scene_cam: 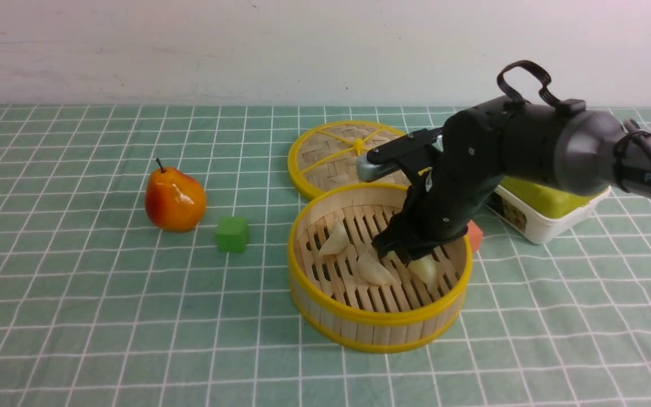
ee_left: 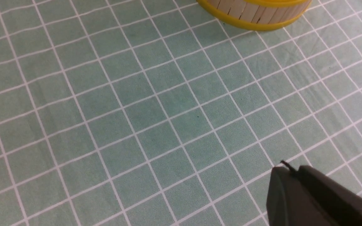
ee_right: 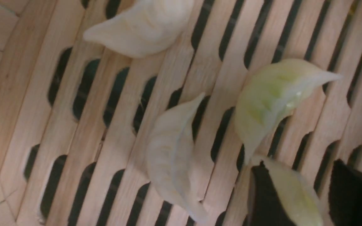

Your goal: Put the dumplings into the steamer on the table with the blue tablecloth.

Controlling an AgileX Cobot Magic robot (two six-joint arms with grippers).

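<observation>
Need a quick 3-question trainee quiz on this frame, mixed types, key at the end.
1. How many dumplings show on the steamer floor in the right wrist view?
2. True or false: the woven lid covers the steamer.
3. Fill in: the right gripper is inside the ____.
Key: 1) four. 2) false, it lies on the tablecloth behind the steamer. 3) steamer.
</observation>
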